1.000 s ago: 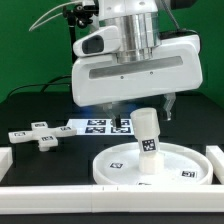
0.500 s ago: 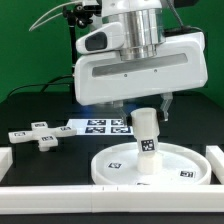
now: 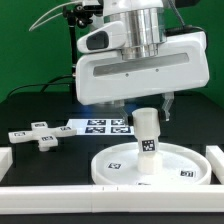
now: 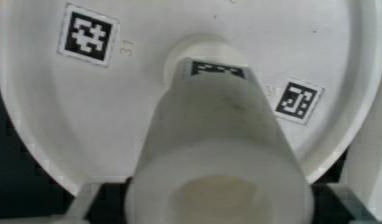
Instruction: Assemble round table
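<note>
Leg [image 3: 147, 135] upright on disc [image 3: 118, 168], top between 2 fingers [image 4: 113, 196]; clamped or apart: cannot tell.

No words or brands can be read. Black-and-white square tags [image 4: 90, 35] stand on the disc [image 3: 186, 158], the leg [image 3: 147, 128], the cross-shaped base [image 3: 38, 134] and the marker board [image 3: 100, 125].

The gripper [image 3: 146, 108] is sitting slightly farther toward the exterior view's right than a second ago, and the leg [image 3: 146, 135] is standing a touch straighter on the disc [image 3: 190, 160]; since half a second ago nothing visible is shifting
</note>
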`<state>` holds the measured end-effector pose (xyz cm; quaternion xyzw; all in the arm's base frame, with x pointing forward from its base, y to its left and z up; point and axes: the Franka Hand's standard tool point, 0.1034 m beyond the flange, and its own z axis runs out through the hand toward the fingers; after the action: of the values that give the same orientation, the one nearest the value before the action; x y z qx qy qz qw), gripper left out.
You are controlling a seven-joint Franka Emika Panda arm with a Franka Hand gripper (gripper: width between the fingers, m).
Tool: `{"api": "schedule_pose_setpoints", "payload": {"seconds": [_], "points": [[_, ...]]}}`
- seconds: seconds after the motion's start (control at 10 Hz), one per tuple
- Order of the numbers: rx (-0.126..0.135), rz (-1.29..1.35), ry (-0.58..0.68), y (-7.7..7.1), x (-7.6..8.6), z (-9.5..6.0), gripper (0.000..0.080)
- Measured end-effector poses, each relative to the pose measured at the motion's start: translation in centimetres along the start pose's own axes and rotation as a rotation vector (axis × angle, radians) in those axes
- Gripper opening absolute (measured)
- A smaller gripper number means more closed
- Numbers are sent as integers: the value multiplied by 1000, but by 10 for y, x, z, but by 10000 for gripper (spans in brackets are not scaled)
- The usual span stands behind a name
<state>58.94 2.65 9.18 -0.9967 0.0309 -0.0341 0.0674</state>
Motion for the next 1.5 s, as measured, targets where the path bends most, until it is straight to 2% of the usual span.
{"api": "schedule_pose_setpoints", "payload": {"seconds": [0.2,0.3,0.5,0.6,1.3,1.4,1.5], "points": [[11,181,27,0,1,1,412],[40,355,32,1,0,2,412],[71,627,25,-1,-1,4,411],[97,837,9,-3,-2,6,405],[117,1203,-14,-6,-2,6,357],[125,1268,-18,-4,-1,5,348],[147,1408,-31,0,-1,5,341]]}}
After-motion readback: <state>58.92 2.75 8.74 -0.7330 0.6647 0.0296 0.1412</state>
